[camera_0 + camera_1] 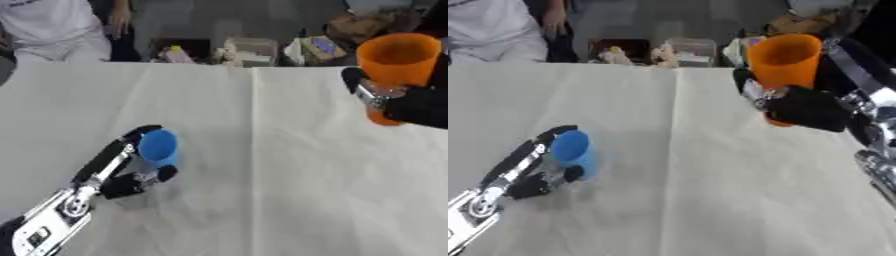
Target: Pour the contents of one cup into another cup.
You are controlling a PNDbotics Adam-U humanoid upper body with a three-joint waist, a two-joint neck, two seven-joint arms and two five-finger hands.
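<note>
The left hand (pixel 131 167) comes in from the lower left corner on its silver-and-black forearm and is curled round a small blue cup (pixel 158 146), long fingers wrapping the far side and the thumb set against the near side, so the cup sits pinched between them. That blue cup stands on the white tablecloth (pixel 289 190) in the left half of the table, roughly midway between the near and far edges, and it looks tilted rather than plumb: its rounded top faces up and leans slightly away from the forearm, its long axis running from the cloth upward; whether its base is flat on the cloth or just lifted I cannot tell. Over on the right, the right hand (pixel 802 109) reaches in from the right edge and is closed round the lower part of a tall orange cup (pixel 785 57), dark fingers and thumb gripping its base while the wide body rises clear above them. The orange cup is held upright, mouth up, long axis vertical, near the far right part of the table, its top edge showing against the clutter beyond the far edge. The two cups are well apart, with a crease in the cloth (pixel 255 125) running from the far edge toward the near side between them.
</note>
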